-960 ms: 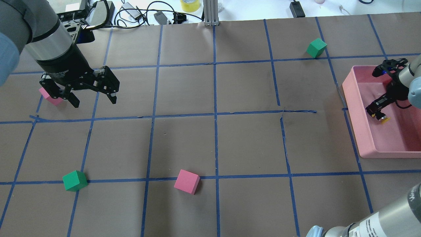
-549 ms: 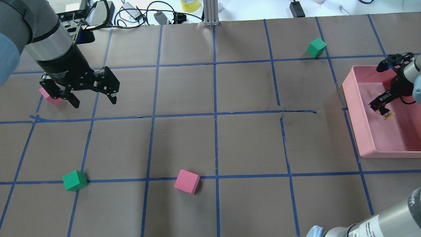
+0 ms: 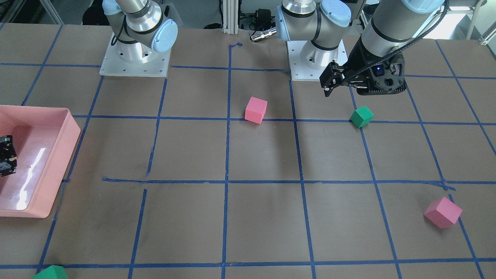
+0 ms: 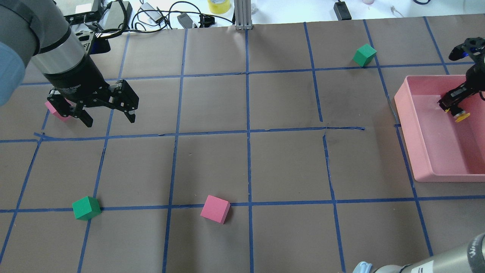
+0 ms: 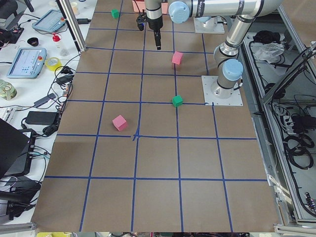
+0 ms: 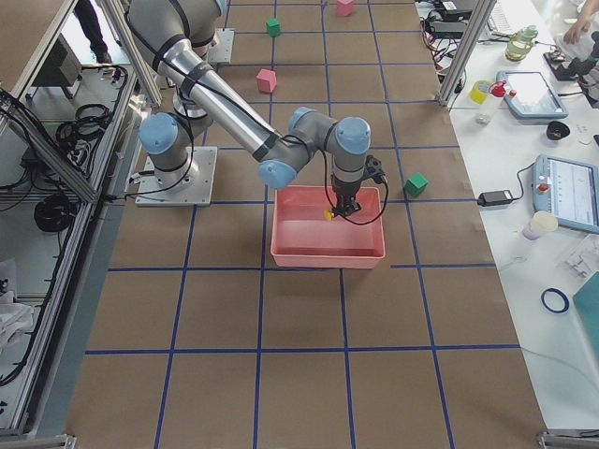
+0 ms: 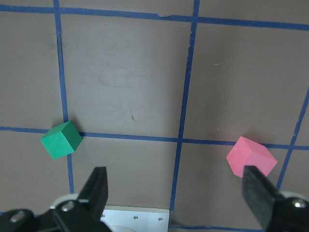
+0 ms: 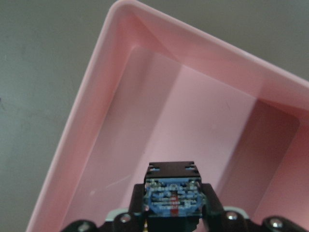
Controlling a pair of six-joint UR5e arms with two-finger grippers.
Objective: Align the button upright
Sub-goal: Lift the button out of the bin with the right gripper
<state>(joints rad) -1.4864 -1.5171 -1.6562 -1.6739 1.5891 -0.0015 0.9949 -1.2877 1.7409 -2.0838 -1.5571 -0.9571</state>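
My right gripper (image 4: 451, 106) is shut on the button (image 4: 461, 116), a small black switch with a round yellow cap. It holds the button over the pink tray (image 4: 404, 113). In the right wrist view the button's (image 8: 172, 192) black and blue back end faces the camera between the fingers, and the cap is hidden below. The yellow cap also shows in the exterior right view (image 6: 329, 214). My left gripper (image 4: 109, 116) is open and empty, held above the table at the far left.
A pink cube (image 4: 57, 112) lies partly hidden behind my left gripper. A green cube (image 4: 86, 208) and a pink cube (image 4: 215, 209) sit near the front. Another green cube (image 4: 364, 55) sits at the back right, beyond the tray. Cables and tape lie past the far edge.
My right gripper has lifted the button higher, moving only a little sideways. The left arm has barely shifted.
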